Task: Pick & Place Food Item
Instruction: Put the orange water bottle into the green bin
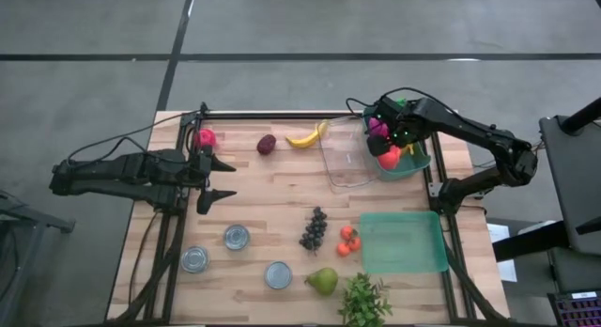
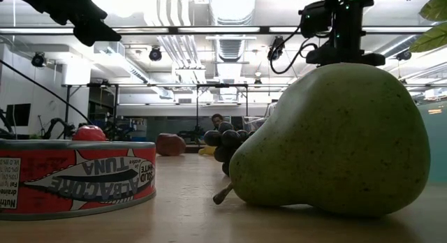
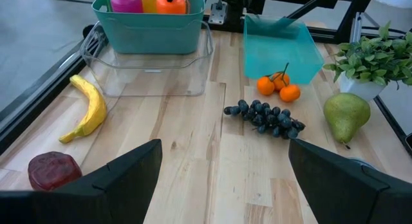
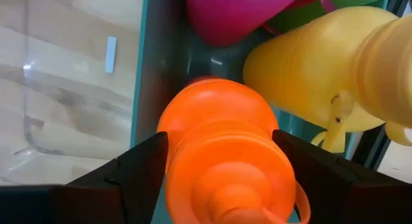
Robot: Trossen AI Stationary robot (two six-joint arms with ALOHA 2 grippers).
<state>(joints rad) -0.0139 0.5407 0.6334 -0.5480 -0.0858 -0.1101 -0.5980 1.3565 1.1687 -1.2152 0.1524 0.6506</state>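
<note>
Two arms: left arm waits over the table's left side.
Teal bin (image 1: 418, 165): far right; holds pink, yellow and orange bottles.
Right gripper (image 4: 222, 179): inside bin, fingers spread either side of the orange bottle (image 4: 219, 147).
Left gripper (image 1: 223, 179): fingers apart, nothing held.

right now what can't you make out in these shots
- Right end effector: its dark fingers flank the orange plastic bottle in the teal plastic bin, but contact is unclear in the right wrist view, and the arm covers it in the high view.
- Tuna can: cut off by the left edge in the low view.
- Table behind the green pear: hidden in the low view.
</note>
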